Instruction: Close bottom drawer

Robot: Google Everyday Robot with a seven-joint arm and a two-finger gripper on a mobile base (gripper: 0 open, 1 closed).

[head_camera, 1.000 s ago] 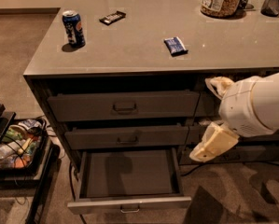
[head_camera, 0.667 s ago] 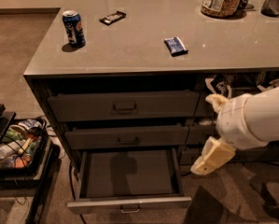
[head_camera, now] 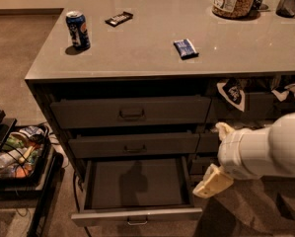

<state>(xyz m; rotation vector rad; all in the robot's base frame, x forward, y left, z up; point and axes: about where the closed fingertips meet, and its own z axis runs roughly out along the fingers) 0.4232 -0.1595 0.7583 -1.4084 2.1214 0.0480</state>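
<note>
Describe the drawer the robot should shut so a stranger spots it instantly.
Under the grey counter, three stacked drawers face you. The bottom drawer is lowest, beside the gripper: the only one pulled out, with the slimmest front.

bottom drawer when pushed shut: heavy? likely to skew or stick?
The bottom drawer looks empty, so probably light. Wide front, small centred handle: an off-centre push may skew it. The gripper sits open to its right, off-centre.

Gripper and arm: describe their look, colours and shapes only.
The gripper, right of the open bottom drawer, has two cream, wedge-shaped fingers. The arm behind it is a smooth, rounded white shell. No cables or markings show.
</note>
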